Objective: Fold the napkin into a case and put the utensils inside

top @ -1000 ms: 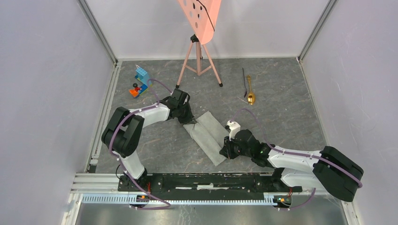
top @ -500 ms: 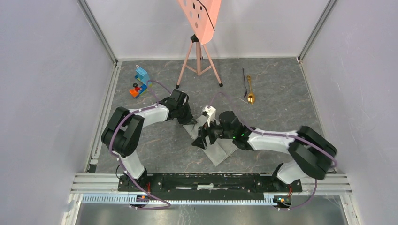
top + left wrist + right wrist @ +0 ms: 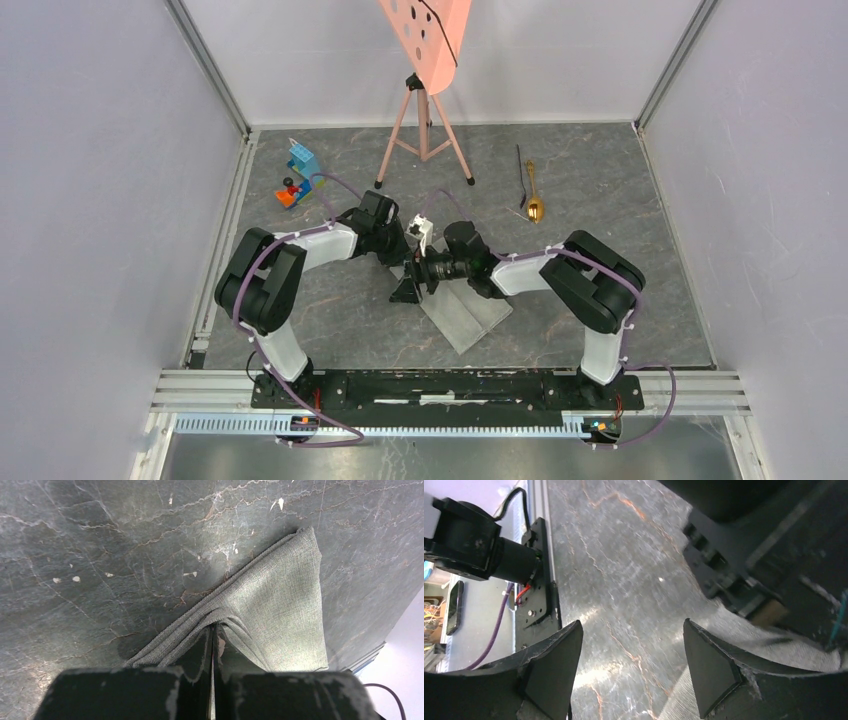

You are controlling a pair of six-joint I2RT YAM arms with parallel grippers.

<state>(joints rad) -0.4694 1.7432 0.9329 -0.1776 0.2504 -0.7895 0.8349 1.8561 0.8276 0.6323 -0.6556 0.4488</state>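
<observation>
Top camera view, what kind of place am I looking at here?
Probably a lab robot test cell, not a kitchen: plain white panel walls box in a small tabletop, two robot arms sit bolted to a metal rail, and a pink perforated board stands on a tripod.

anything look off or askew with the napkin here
The napkin lies askew, on a diagonal, and its far end is puckered into creases where the shut left hand pinches it. Nothing looks spilled or damaged.
</observation>
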